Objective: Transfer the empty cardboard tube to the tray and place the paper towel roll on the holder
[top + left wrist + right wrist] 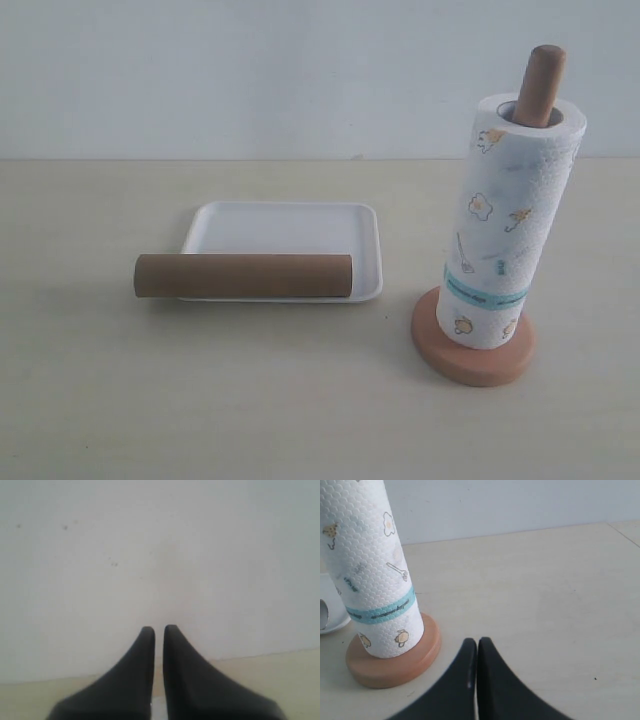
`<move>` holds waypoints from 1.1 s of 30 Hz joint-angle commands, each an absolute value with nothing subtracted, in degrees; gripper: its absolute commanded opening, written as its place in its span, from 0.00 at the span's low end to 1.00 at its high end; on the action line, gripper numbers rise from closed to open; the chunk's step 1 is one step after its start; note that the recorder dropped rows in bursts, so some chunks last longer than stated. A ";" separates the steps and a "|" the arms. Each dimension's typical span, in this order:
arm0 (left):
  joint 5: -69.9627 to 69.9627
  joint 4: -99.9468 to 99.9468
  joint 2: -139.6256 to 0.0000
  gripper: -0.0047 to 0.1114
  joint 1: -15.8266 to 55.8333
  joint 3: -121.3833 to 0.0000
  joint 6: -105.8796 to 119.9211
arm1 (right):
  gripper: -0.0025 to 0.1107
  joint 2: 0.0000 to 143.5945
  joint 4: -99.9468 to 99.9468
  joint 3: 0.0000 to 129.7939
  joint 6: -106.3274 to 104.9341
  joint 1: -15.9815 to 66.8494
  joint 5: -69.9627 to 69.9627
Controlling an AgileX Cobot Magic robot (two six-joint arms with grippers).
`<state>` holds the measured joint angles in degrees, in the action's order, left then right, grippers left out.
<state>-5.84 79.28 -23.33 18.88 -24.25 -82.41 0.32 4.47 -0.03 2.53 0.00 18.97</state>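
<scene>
The paper towel roll (505, 230) stands upright on the holder (472, 350), with the wooden pole top (541, 82) poking out above its core. The brown cardboard tube (243, 276) lies on its side across the near edge of the white tray (285, 228), its left end overhanging the rim. Neither gripper shows in the exterior view. My right gripper (477, 641) is shut and empty, above the table and well back from the holder, which stands ahead to its left. Facing a pale wall, my left gripper (159, 628) is shut and holds nothing.
The tan tabletop (250, 400) spreads around the tray and holder. A white wall (250, 70) rises behind the table. A table edge (625, 530) shows far off in the right wrist view.
</scene>
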 commanded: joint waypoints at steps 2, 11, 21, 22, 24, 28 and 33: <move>-0.89 79.96 -9.03 0.09 8.16 -11.37 -94.64 | 0.02 0.00 4.39 0.00 2.53 0.00 18.72; 0.51 67.39 0.00 0.09 6.37 -13.24 -120.41 | 0.02 0.00 4.39 0.00 2.53 0.00 18.70; -16.71 10.34 0.00 0.09 6.37 -13.01 -13.97 | 0.02 0.00 4.39 0.00 2.53 0.00 18.70; -16.94 7.03 0.00 0.09 6.37 -12.21 -8.96 | 0.02 0.00 4.39 0.00 2.53 0.00 18.70; -16.52 4.66 0.00 0.09 6.37 -8.86 -5.70 | 0.02 0.00 4.39 0.00 2.53 0.00 18.70; -15.82 3.20 0.00 0.09 6.37 -4.18 -5.70 | 0.02 0.00 4.39 0.00 2.53 0.00 18.70; -14.56 -0.73 0.00 0.09 6.37 0.00 -5.35 | 0.02 0.00 4.39 0.00 2.53 0.00 18.70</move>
<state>-14.72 1.98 -0.13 6.62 -0.79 -6.31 0.22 4.47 -0.03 2.53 0.10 18.97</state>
